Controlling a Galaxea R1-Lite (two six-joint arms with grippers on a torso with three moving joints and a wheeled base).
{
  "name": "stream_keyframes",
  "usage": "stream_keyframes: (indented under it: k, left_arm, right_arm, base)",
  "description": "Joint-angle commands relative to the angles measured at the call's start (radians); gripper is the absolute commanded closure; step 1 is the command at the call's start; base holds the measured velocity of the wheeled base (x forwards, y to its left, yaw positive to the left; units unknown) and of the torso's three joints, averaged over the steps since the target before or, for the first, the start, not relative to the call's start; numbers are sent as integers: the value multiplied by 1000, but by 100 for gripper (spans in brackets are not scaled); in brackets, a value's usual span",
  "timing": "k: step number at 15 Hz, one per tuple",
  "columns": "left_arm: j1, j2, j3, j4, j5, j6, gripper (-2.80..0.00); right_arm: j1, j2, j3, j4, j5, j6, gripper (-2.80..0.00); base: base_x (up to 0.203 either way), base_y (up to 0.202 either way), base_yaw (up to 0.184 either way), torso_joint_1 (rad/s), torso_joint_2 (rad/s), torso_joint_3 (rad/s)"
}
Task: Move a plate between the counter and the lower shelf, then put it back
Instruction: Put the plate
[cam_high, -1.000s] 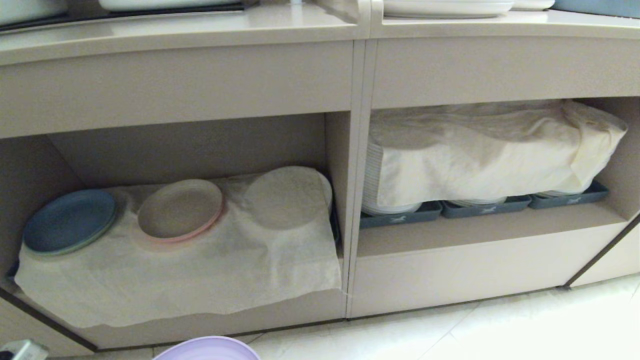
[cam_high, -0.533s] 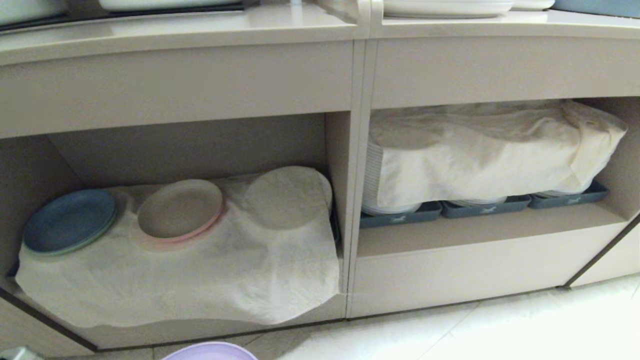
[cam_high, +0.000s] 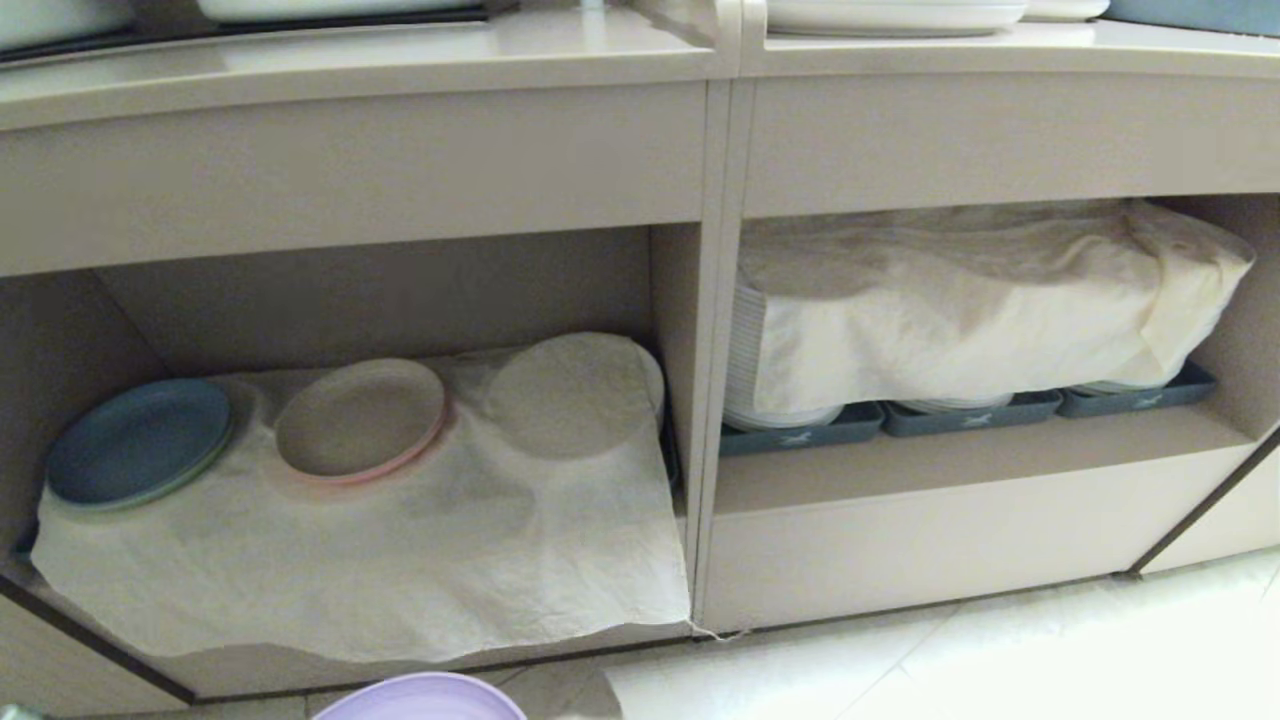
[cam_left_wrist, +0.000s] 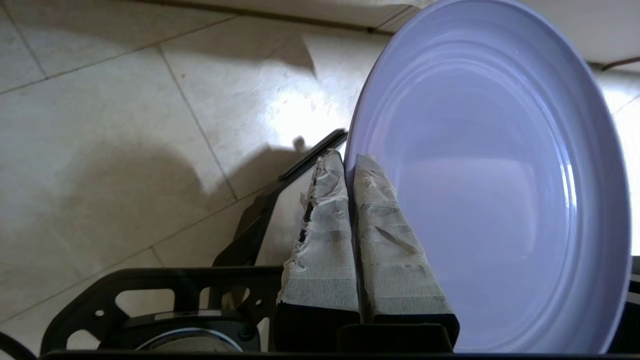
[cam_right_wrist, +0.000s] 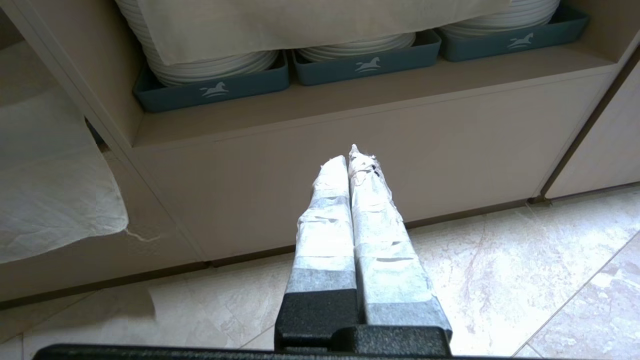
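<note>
Beige cabinetry fills the head view: the counter (cam_high: 350, 60) runs along the top, and below it on the left sits the lower shelf (cam_high: 400, 290), its wrinkled cream cloth (cam_high: 380, 570) draping over the front edge. On that cloth rest a blue plate (cam_high: 138, 442) and a beige-pink plate (cam_high: 360, 420), with a covered stack beside them.

Over the last second the cloth's front hem has shifted, now hanging lower at its right corner, while the lavender plate (cam_left_wrist: 490, 175) has stayed low at the bottom edge of the head view, over the tiled floor (cam_left_wrist: 100, 125). The left gripper (cam_left_wrist: 350, 165) is clamped on the plate's rim, one taped finger on each face. So the plate is neither on the shelf nor the counter; I judge it to be mid-carry just in front of the shelf.

The right gripper (cam_right_wrist: 352, 165) hangs idle above the floor, fingers pressed together on nothing.

No lettering is legible; the grey-blue trays (cam_right_wrist: 365, 65) in the right cubby carry only a white rocking-horse emblem
</note>
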Motion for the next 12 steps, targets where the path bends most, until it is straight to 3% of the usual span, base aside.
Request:
stream_keyframes:
  k: [1, 12]
  left_arm:
    - [4, -35, 2, 0, -3, -4, 0]
    - [3, -114, 5, 53, -10, -7, 0]
  right_arm:
    - [1, 1, 0, -1, 0, 0, 0]
    - [0, 1, 0, -1, 0, 0, 0]
  base:
    - [0, 0, 0, 0, 0, 0]
    - [0, 0, 0, 0, 0, 0]
